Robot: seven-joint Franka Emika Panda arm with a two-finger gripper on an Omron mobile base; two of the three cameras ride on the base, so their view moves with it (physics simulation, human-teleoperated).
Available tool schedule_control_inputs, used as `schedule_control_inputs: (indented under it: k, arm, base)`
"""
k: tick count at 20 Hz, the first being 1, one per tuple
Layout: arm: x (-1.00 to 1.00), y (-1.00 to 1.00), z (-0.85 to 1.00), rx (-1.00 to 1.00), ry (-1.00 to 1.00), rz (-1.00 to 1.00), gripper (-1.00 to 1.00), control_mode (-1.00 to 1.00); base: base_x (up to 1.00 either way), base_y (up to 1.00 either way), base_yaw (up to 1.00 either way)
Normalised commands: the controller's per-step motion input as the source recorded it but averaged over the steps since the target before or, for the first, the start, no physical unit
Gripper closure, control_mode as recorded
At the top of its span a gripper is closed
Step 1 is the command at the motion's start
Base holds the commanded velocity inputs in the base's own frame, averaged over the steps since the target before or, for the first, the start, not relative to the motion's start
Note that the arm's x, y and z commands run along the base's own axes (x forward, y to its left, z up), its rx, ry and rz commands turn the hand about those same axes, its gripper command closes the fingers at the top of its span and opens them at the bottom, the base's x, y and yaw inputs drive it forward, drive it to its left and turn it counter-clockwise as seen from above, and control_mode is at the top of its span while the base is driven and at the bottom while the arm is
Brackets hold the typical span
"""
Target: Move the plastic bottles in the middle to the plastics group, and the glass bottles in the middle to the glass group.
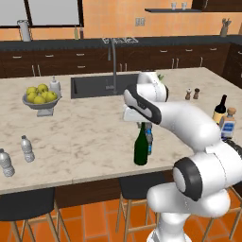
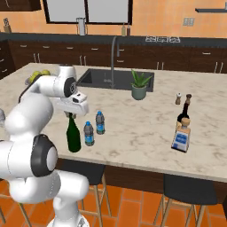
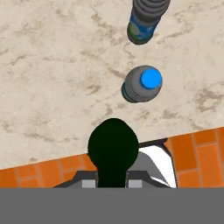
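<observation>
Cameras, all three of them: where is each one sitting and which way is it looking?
Left base view: behind the arm's left, facing forward and down over the island counter; arm rises lower right.
Right base view: behind the arm's right, same counter; arm rises lower left.
Hand view: on the hand, looking straight down the green wine bottle; jaws shut on its neck.
Shared: all show the wine bottle and blue-capped plastic bottles.
</observation>
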Motion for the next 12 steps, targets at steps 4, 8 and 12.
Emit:
schedule_control_inputs:
  k: [4,8,12]
  arm:
    - [-0.53,-0.74,0.21,0.04,-0.01,-0.03,1.0,-1.0]
    - [-0.41,-0.87,0.17,0.05,0.0,-0.01,1.0,-1.0]
    - [-0.02,-0.97,0.0,-0.01,-0.04,-0.01,1.0,-1.0]
  base:
    - [0.0,0.0,0.0]
    - [0.0,0.0,0.0]
    - [0.0,0.0,0.0]
